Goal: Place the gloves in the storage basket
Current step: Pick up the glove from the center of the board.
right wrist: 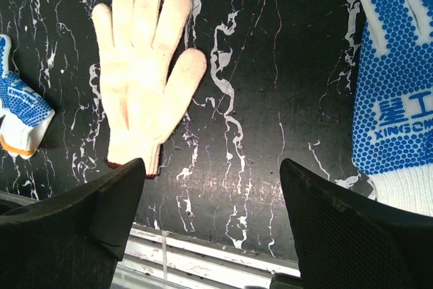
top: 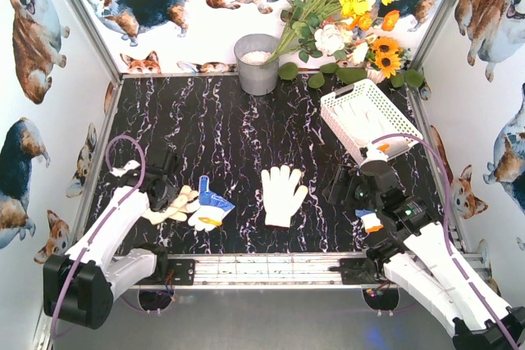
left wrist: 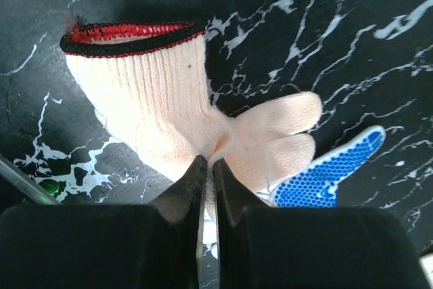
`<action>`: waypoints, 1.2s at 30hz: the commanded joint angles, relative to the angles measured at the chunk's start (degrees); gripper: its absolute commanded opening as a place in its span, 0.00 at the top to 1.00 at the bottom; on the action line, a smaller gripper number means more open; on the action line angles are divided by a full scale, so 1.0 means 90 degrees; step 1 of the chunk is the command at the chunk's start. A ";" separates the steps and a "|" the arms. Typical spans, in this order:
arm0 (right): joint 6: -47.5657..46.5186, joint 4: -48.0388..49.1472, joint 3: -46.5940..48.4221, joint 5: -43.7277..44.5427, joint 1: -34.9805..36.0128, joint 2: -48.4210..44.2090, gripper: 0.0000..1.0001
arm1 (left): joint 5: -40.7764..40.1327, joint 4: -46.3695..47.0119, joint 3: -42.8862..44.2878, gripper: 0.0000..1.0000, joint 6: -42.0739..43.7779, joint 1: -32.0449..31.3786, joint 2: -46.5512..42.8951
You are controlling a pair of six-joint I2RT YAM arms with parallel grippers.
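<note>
left gripper (left wrist: 208, 167) clamped on cream glove (left wrist: 155, 113); right gripper (right wrist: 211, 174) wide apart, empty.
you see the storage basket (top: 351, 91) (tilted, far right) holding pale gloves (top: 365, 120); white glove (top: 281, 194) lies flat mid-table.

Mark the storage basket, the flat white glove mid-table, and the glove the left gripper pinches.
storage basket (top: 365, 120), top view, lattice wall.
flat white glove (top: 281, 198), top view, palm.
pinched glove (left wrist: 152, 99), left wrist view, ribbed cuff.
</note>
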 commanded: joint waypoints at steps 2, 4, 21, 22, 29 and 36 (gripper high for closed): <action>0.0172 -0.0029 0.0102 0.0110 -0.0022 -0.0224 0.17 | -0.0463 -0.0069 0.0521 1.00 0.0618 0.0055 -0.0278; 0.0242 -0.0056 0.0123 0.0024 -0.0022 -0.0305 0.17 | -0.0536 0.0052 0.0958 1.00 0.1032 0.0048 -0.0397; 0.1111 0.0681 0.0299 -0.1304 -0.0022 -0.0662 0.18 | 0.1103 0.3107 0.2003 1.00 0.5057 -0.2405 0.0008; 0.1211 0.0779 0.0308 -0.1402 -0.0022 -0.0654 0.18 | 0.1243 0.3271 0.1976 1.00 0.5089 -0.2590 0.0067; 0.2166 0.1761 0.0315 -0.2083 -0.0022 -0.0357 0.20 | 0.2231 0.4574 0.1614 1.00 0.5065 -0.3755 0.0465; 0.3111 0.3414 0.0244 -0.2774 -0.0013 0.0297 0.20 | 0.2228 0.4883 0.1739 1.00 0.5165 -0.4726 0.1016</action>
